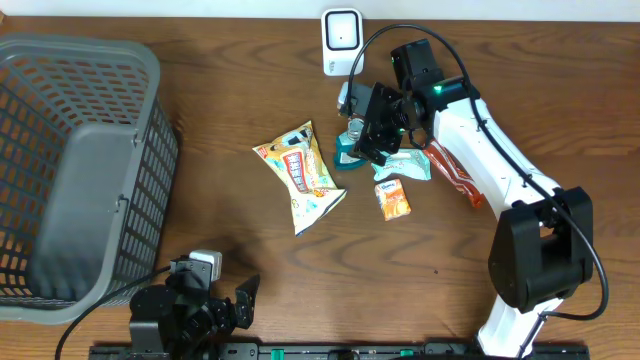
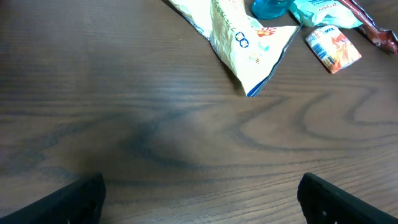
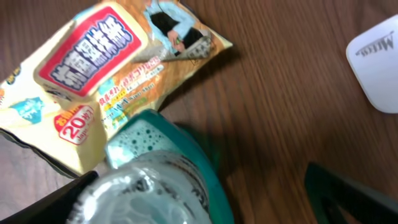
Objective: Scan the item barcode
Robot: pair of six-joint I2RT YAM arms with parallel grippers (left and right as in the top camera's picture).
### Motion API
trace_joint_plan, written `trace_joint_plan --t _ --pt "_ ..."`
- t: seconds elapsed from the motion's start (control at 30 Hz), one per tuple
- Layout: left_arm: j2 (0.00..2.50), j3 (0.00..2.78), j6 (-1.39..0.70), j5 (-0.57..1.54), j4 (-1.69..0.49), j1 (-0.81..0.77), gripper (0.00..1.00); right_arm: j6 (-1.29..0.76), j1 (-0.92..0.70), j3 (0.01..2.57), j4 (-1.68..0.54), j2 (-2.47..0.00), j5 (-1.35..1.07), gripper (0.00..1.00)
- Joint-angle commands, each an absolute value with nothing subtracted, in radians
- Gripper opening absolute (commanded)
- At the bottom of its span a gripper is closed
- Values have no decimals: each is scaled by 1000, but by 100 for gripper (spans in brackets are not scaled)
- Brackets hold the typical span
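Note:
The white barcode scanner stands at the table's far edge; its corner shows in the right wrist view. Several items lie in the middle: a yellow snack bag, a teal tub with a clear lid, a pale teal packet, a small orange packet and a red packet. My right gripper hovers open over the teal tub, which sits by its left finger. My left gripper rests open near the front edge, holding nothing.
A large grey basket fills the left side of the table. In the left wrist view the snack bag, the orange packet and the red packet lie far ahead across bare wood.

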State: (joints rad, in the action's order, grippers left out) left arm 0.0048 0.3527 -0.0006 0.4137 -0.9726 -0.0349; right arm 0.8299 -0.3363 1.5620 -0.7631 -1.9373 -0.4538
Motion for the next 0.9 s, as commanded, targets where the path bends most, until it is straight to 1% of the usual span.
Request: trace_joint_plan --t 0.0,0.13,0.27,0.33,0.53,0.63,0.77,0.87 --pt "5 353 -1 422 -988 -39 99 843 -349 1566 -756 -1964 -492 99" --pt "5 353 -1 422 -988 -39 99 844 -374 1566 -751 -1993 -488 98" --pt "5 353 -1 422 -988 -39 99 847 -389 1566 -743 -2004 -466 95" --pt "5 353 -1 422 -988 -39 99 847 -389 1566 -736 -2009 -457 91" --pt "5 353 -1 422 -988 -39 98 844 -388 1566 -728 -2014 -454 87" --pt "5 353 -1 422 -988 -39 99 813 -387 1568 -719 -2014 -446 89" --pt "5 353 -1 422 -988 -39 99 752 -384 1580 -714 -2004 -420 99" --pt "5 353 -1 422 -988 -39 99 752 -385 1611 -755 -1972 -421 99"
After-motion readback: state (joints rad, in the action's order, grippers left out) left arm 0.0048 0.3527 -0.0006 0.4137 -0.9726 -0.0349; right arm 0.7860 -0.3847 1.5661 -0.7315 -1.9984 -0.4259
